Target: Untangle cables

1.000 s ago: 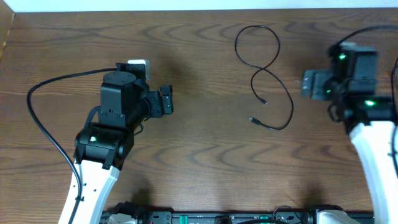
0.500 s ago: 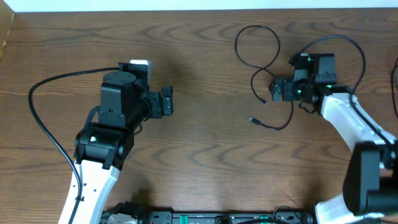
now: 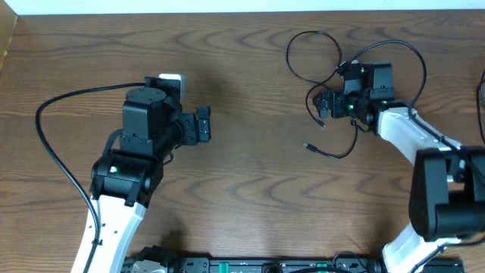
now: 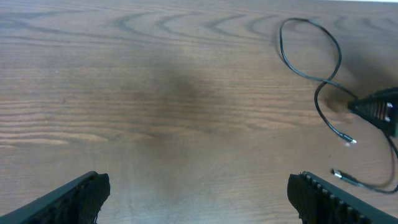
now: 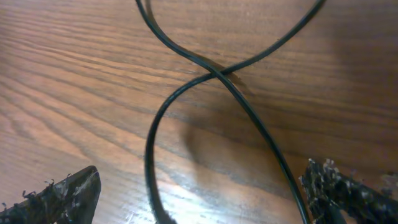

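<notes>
Overhead, I have one black cable (image 3: pixel 288 54) lying loose on the wood-grain worktop (image 3: pixel 250 189), toward the far right. It is thin and makes a flat figure-eight: a rounded upper loop, a crossing, then a longer lower loop that swings out to the right and back. One plug end (image 3: pixel 305 145) lies at the bottom left of the lower loop. The other end stops short inside that loop, just below my right tool (image 3: pixel 321 104). That tool sits over the cable just below the crossing and points left with its jaws apart. From up here I cannot tell whether it touches the cord. My left tool (image 3: pixel 203 123) is well apart from the cable, over bare wood at mid-left, also spread wide and holding nothing. A small white object (image 3: pixel 171 77) shows at the far side of the left arm, and I cannot tell what it is.

From the left wrist, both dark fingertips sit in the bottom corners with only wood grain between them. The cable is far off at the upper right. Its upper loop is clear to see, both plug ends lie below it, and the tip of the right tool comes in as a dark wedge beside the lower strand.

From the right wrist, the crossing is close in front. Two glossy black strands overlap in an X flat on the wood, and one strand curves down toward the camera. My fingers (image 5: pixel 68 190) stand in the bottom corners, wide apart, with the strands running between them and nothing clamped
</notes>
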`<state>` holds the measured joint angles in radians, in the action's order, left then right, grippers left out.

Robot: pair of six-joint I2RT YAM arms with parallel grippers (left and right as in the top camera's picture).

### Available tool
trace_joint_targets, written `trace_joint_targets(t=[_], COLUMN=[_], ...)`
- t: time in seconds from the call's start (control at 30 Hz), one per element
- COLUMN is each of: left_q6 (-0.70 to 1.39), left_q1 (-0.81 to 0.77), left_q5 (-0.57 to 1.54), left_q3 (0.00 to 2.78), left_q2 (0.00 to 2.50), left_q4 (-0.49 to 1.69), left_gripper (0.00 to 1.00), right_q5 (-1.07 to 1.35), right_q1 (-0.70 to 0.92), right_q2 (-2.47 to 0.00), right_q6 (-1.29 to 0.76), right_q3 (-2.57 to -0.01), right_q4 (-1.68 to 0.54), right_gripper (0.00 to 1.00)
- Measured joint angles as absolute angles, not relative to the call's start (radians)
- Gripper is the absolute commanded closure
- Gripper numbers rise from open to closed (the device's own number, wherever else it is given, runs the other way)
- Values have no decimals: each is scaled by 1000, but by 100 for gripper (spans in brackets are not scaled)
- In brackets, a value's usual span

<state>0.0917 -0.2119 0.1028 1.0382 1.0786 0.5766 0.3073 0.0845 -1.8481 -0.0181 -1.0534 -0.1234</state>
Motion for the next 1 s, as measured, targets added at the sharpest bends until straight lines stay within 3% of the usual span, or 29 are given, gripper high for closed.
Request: trace_joint_targets(t=[0.5,1.0], left_q6=[73,73], left_q1=[-212,-212], left_q5=[103,134], left_q3=[1038,1038], left_q2=[1079,1079], left_q4=[584,594], left_gripper=[4,4], right_q5=[318,287], right_q1=[95,121], right_q2=[-2052,-2094], right_q6=[-19,-41], right_q3=[-1275,-1293], right_q4=[-131,-132], right_gripper=[1,1])
